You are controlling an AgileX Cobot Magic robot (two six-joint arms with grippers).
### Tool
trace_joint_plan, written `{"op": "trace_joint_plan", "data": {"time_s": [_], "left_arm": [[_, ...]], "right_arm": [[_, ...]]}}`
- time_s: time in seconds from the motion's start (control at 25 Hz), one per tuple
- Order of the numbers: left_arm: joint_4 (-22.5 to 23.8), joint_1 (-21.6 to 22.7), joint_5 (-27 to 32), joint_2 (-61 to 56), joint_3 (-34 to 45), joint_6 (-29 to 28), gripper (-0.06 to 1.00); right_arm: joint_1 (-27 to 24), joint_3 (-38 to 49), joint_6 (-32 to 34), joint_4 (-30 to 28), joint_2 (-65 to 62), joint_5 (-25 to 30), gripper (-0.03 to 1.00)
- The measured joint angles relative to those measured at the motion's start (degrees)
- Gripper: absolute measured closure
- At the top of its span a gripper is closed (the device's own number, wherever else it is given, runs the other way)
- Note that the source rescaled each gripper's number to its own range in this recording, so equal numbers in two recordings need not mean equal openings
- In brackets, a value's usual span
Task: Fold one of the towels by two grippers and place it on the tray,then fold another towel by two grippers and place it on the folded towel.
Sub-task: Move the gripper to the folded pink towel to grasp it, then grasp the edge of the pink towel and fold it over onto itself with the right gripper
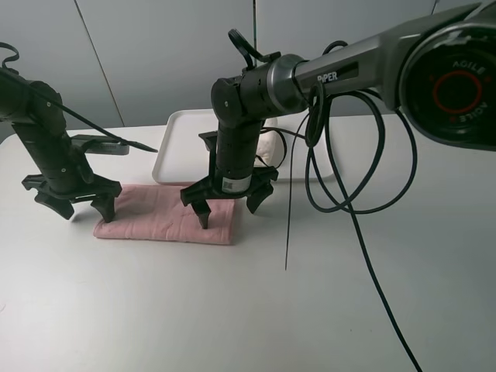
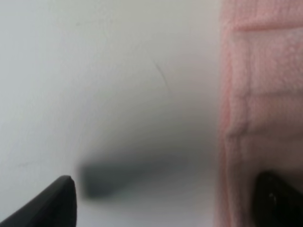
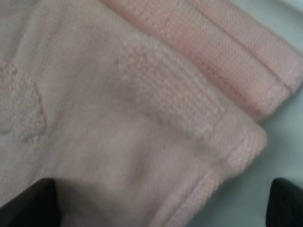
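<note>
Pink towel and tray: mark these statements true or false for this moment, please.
1. The pink towel lies folded on the table. True.
2. The pink towel rests on the tray. False: it lies on the table in front of the tray.
3. The right gripper is shut on the pink towel. False: its fingers stand open over the towel's end.
4. A cream-white towel sits on the tray. True.
</note>
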Motion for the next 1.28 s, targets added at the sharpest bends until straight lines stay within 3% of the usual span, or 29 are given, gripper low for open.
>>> {"op": "trace_joint_plan", "data": {"time_s": [0.12,0.36,0.48,0.72,1.28], "left_arm": [[0.0,0.0,0.0,0.0,0.0,0.0,-0.02],[0.1,0.0,0.0,0.0,0.0,0.3,-0.02],[0.1,0.0,0.0,0.0,0.0,0.3,-0.02],[0.2,0.0,0.1,0.0,0.0,0.3,-0.02],[0.2,0.0,0.1,0.0,0.0,0.4,-0.02]], "right_arm": [[0.0,0.0,0.3,-0.6,0.0,-0.2,0.16],[1.2,0.0,-1.2,0.7,0.4,-1.9,0.69],[1.8,0.0,-2.3,2.0,0.5,-2.8,0.85],[1.8,0.0,-3.0,2.9,0.5,-3.0,0.92],[2.2,0.7,-7.8,3.1,-5.0,-2.2,0.92]]}}
